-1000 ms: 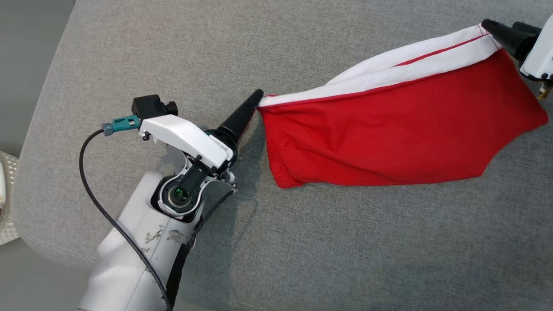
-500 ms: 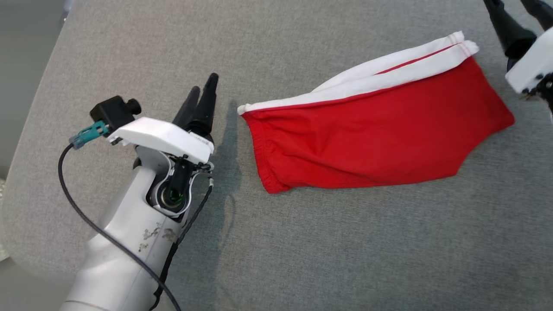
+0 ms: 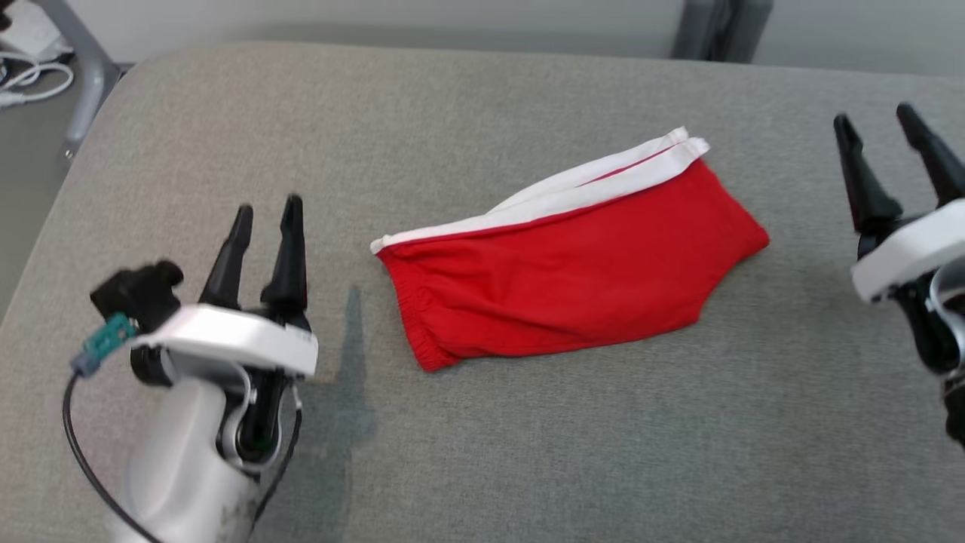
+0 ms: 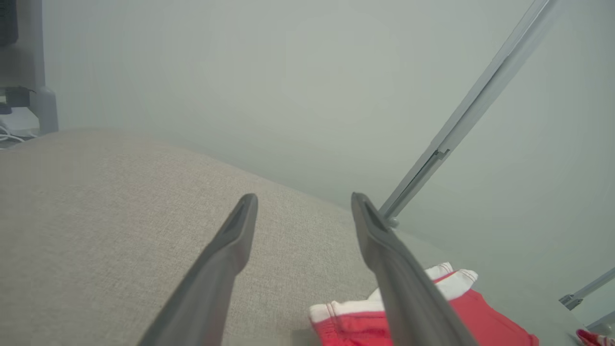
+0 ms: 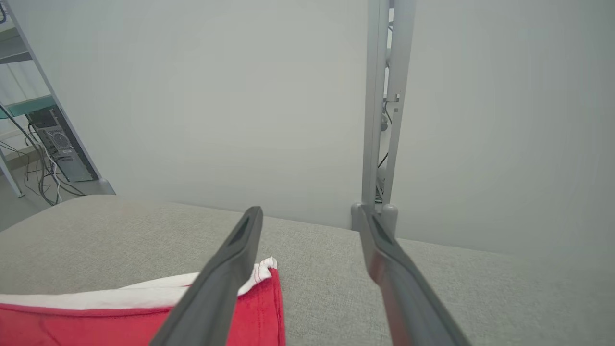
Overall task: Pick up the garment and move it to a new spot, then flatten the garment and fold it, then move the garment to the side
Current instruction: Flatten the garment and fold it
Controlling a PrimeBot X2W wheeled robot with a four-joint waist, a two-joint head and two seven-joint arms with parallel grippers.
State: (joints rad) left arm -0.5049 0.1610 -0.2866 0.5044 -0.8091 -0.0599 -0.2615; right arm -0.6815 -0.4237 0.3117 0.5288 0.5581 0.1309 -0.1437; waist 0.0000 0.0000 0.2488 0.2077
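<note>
A pair of red shorts with a white side stripe (image 3: 562,275) lies folded in the middle of the grey cushioned surface (image 3: 482,437). My left gripper (image 3: 268,213) stands open to the left of the shorts, apart from them, nothing between its fingers. My right gripper (image 3: 874,124) is open at the far right, also clear of the cloth. In the left wrist view the shorts (image 4: 485,319) show at the lower right behind the open left gripper (image 4: 303,198). In the right wrist view the shorts (image 5: 120,317) lie at the lower left, past the open right gripper (image 5: 312,214).
The surface's far edge runs along the top of the head view, with a grey metal post (image 3: 720,30) behind it. A frame leg and white cables (image 3: 34,72) stand at the top left. A computer tower and shelf (image 5: 57,144) stand beyond the surface.
Both grippers let go of the shorts' stripe corners and opened; the garment dropped flat. The arms drew back toward me and apart. The head camera has tilted up, shifting the whole picture.
</note>
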